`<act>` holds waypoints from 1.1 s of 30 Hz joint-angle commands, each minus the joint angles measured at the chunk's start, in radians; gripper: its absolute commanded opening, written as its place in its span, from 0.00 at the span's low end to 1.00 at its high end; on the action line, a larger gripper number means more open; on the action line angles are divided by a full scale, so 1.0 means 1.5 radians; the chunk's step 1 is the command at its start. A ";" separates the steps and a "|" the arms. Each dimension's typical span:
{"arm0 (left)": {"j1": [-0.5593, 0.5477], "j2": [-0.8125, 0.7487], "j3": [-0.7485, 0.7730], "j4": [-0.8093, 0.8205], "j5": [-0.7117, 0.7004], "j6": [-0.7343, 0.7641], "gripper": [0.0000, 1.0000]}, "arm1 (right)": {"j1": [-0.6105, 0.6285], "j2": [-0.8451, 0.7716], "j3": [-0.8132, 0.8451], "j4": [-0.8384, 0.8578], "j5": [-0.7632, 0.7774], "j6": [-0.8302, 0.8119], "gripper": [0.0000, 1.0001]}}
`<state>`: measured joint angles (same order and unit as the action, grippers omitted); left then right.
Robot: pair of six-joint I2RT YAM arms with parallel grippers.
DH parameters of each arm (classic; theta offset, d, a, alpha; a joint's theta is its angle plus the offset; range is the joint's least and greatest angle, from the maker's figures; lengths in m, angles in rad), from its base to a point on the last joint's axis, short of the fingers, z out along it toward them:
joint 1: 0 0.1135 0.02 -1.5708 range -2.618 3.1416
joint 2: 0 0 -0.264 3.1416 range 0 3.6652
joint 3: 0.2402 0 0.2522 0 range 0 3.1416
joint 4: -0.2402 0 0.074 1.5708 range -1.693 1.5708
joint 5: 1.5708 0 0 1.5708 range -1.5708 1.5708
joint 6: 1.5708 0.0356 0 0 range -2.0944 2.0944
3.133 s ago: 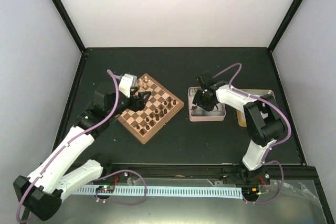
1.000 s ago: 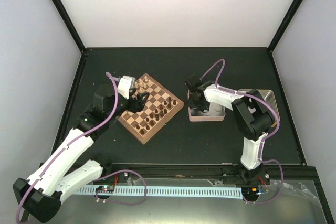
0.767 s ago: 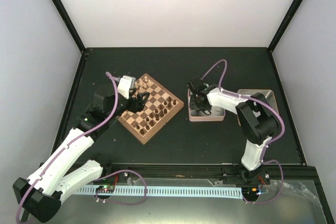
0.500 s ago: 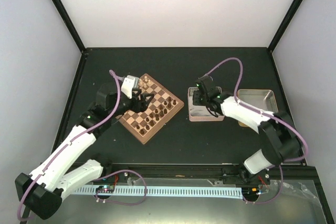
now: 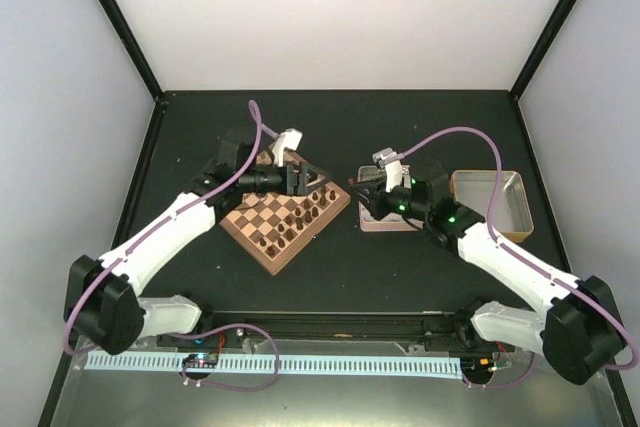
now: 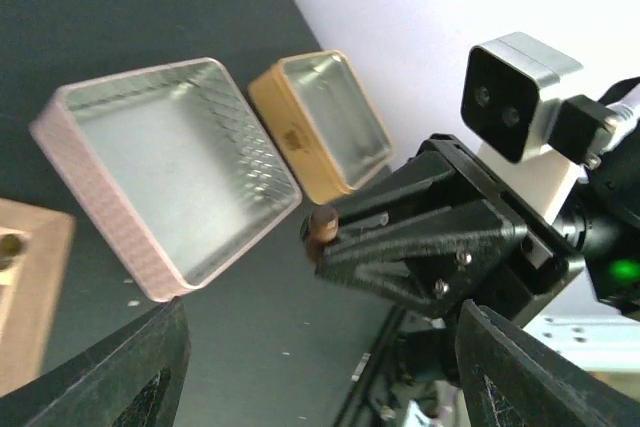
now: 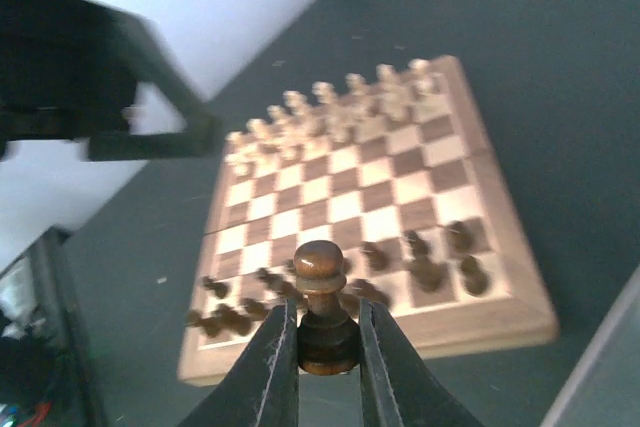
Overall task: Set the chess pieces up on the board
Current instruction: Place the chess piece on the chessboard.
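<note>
My right gripper (image 7: 327,315) is shut on the base of a dark brown pawn (image 7: 321,269), held upright in the air just off the board's near right edge. The board (image 7: 452,165) lies ahead of it, with several dark chess pieces (image 7: 430,267) on its near rows. From above, the right gripper (image 5: 359,191) hangs between the board (image 5: 262,238) and the pink tin. My left gripper (image 5: 314,179) is open over the board's far right corner, facing the right gripper. In the left wrist view the pawn (image 6: 322,226) shows in the right gripper's fingers (image 6: 400,247).
Pale cream pieces (image 7: 340,107) fill the board's far rows. A pink-sided tin (image 6: 170,177) sits right of the board, and a yellow tin (image 6: 320,122) lies beyond it. From above they are the pink tin (image 5: 395,221) and yellow tin (image 5: 487,202). Black frame posts edge the mat.
The right gripper has left the pink tin and swung left toward the board with the pawn. The left gripper has moved right across the board's far side and turned toward it.
</note>
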<state>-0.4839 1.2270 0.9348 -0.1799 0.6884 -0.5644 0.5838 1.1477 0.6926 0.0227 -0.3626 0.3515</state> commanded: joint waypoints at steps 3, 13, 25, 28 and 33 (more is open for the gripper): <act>-0.024 0.069 0.056 0.055 0.159 -0.085 0.75 | 0.002 -0.025 0.008 0.031 -0.195 -0.047 0.13; -0.052 0.146 0.099 -0.003 0.203 -0.097 0.48 | 0.003 -0.007 0.017 0.006 -0.240 -0.068 0.13; -0.056 0.148 0.077 -0.063 0.206 -0.053 0.19 | 0.003 0.012 0.022 0.009 -0.212 -0.058 0.13; -0.055 0.150 0.077 -0.062 0.207 -0.047 0.10 | 0.003 0.015 0.025 0.010 -0.213 -0.057 0.14; -0.055 0.137 0.079 -0.077 0.158 -0.021 0.05 | 0.002 0.023 0.048 -0.046 -0.180 -0.065 0.39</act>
<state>-0.5571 1.4487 1.0428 -0.2623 0.9455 -0.6407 0.5884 1.1656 0.7097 0.0002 -0.6884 0.2657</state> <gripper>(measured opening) 0.127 0.283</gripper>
